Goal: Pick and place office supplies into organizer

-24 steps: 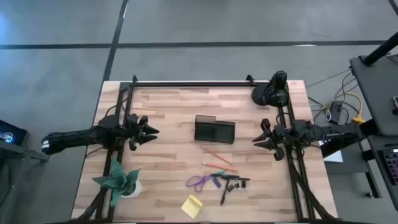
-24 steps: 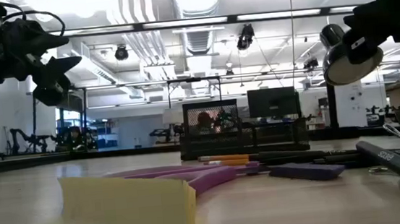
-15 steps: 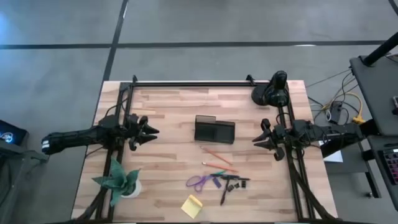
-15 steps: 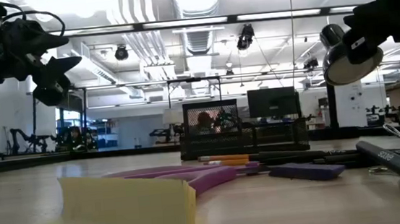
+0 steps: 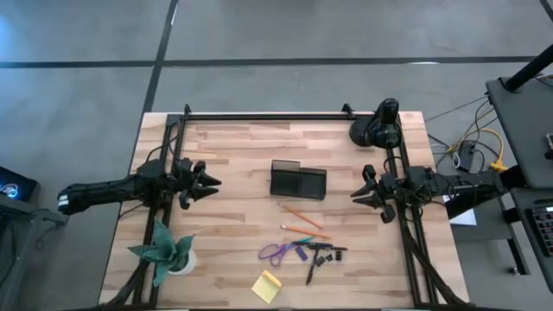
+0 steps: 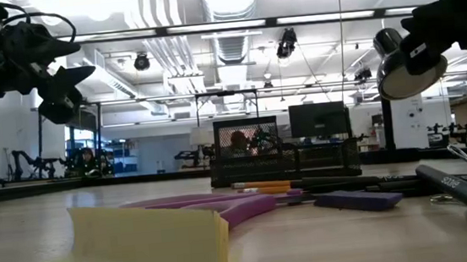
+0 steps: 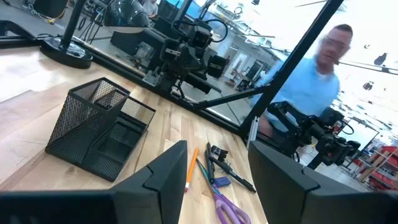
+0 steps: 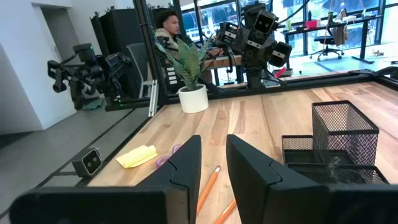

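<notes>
The organizer (image 5: 298, 180) is a black wire-mesh tray with compartments, standing at the table's middle; it also shows in the left wrist view (image 7: 99, 127) and the right wrist view (image 8: 339, 146). Nearer lie two orange pencils (image 5: 301, 223), purple-handled scissors (image 5: 276, 252), a purple piece (image 5: 301, 253), black clips (image 5: 334, 256), a black pen (image 5: 312, 269) and a yellow sticky-note pad (image 5: 266, 285). My left gripper (image 5: 207, 183) hovers open left of the organizer. My right gripper (image 5: 356, 194) hovers open to its right. Both touch nothing.
A green paper plant in a white pot (image 5: 166, 250) stands near the table's near left corner. A round black lamp base (image 5: 373, 130) sits at the far right. A black rail (image 5: 259, 116) runs along the far edge. A person in blue (image 7: 317, 68) is beyond the table.
</notes>
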`<act>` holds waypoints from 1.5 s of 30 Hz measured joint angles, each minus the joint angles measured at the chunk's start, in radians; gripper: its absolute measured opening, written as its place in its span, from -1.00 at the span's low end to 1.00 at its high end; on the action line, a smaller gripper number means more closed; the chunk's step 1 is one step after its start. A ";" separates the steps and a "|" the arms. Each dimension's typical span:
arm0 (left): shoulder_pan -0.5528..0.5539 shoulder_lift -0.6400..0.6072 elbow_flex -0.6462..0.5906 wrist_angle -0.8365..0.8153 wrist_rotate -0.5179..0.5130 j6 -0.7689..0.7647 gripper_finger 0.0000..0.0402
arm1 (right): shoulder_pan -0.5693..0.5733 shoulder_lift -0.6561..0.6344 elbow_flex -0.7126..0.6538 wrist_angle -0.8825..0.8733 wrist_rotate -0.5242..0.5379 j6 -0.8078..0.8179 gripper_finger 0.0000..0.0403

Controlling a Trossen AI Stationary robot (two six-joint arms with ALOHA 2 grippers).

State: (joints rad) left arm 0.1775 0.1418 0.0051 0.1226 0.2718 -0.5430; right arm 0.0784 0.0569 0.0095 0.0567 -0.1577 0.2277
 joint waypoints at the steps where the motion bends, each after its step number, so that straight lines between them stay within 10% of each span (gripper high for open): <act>1: 0.000 0.001 0.000 0.000 0.000 0.000 -0.22 | 0.000 0.000 0.000 0.000 0.000 0.000 -0.66; 24: 0.000 0.000 0.000 0.000 0.000 0.000 -0.22 | 0.000 0.000 0.000 0.011 0.009 0.004 -0.66; 28: 0.000 0.000 0.000 0.000 0.000 0.000 -0.22 | 0.000 0.000 0.000 0.053 0.017 0.215 -0.66; 35: 0.000 0.001 0.000 0.000 0.000 0.000 -0.22 | -0.001 0.006 0.000 0.156 0.281 0.739 -0.66; 45: 0.000 0.000 0.000 0.054 -0.011 0.240 -0.22 | 0.000 0.181 0.000 0.607 0.421 0.687 -0.66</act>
State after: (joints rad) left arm 0.1776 0.1413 0.0051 0.1762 0.2610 -0.3035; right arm 0.0784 0.2374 0.0093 0.6638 0.2633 0.9147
